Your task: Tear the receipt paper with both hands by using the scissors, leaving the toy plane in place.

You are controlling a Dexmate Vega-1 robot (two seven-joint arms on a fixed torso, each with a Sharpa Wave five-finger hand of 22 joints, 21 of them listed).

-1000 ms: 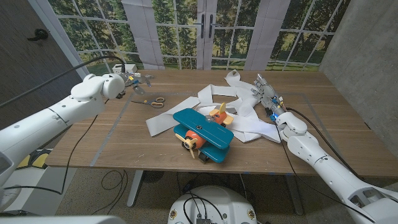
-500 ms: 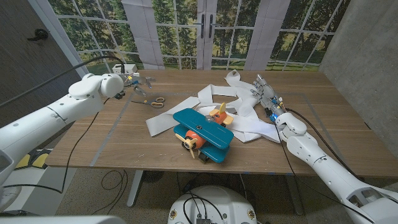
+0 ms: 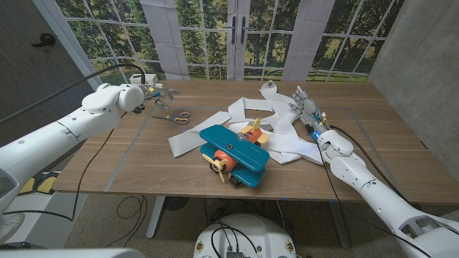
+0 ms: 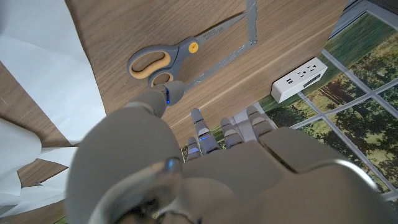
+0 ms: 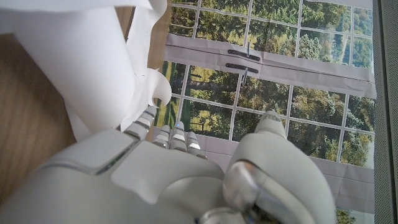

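**Both hands empty; scissors not yet picked up**

Left hand: fingers loosely spread and grasping nothing; in its wrist view the thumb tip sits just over the yellow-lined handle loops of the scissors, though contact cannot be confirmed; from the head view the hand hangs above the table just beyond the scissors, toward the windows; judged to be lining up for a grasp at the handles.

Right hand: fingers extended and apart, released, holding nothing; it stands palm upright at the outer edge of the paper, on the far side of the paper from the scissors; its wrist view shows a curled white strip close against the fingers; contact cannot be told; probably placed there to pin or lift the strip once the cutter arrives.

Landmark, scissors: they lie closed on the wooden table, blades pointing away from the paper, along a line of grey tape; paper sprawls in loops just beside them, running across toward the right hand; the toy plane sits on the near part of the paper, well apart from the scissors and from both hands, weighting the sheet; a white power strip lies beyond the scissors at the table's back edge.

Judgement: task at its start; no cut visible.
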